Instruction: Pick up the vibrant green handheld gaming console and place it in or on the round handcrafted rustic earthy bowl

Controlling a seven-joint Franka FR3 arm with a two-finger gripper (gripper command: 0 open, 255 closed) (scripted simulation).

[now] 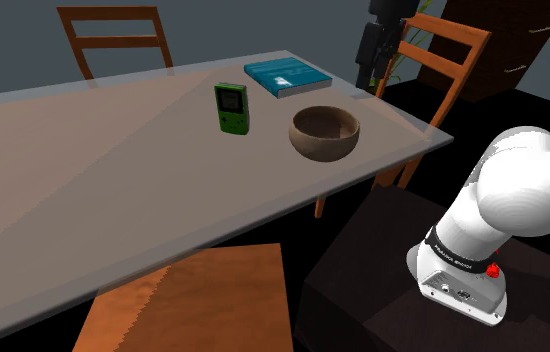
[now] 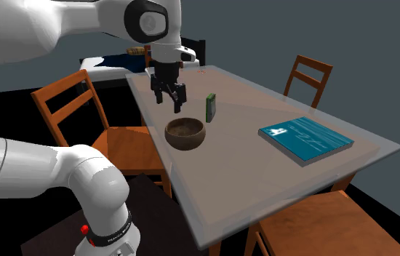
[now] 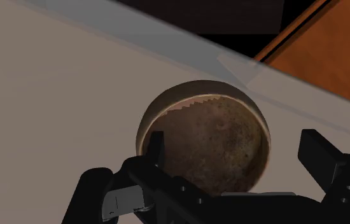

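My pincer (image 2: 169, 96) is spread and empty above the brown bowl (image 2: 185, 134), so I should move over the standing green console (image 1: 230, 109) and squeeze its flat sides.

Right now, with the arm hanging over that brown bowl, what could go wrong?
The open, empty tool hovers above the bowl; swinging low toward the green console, it could clip the rim. The bowl sits near the edge of the table, so a knock might push it off. The console stands upright and may topple if nudged.
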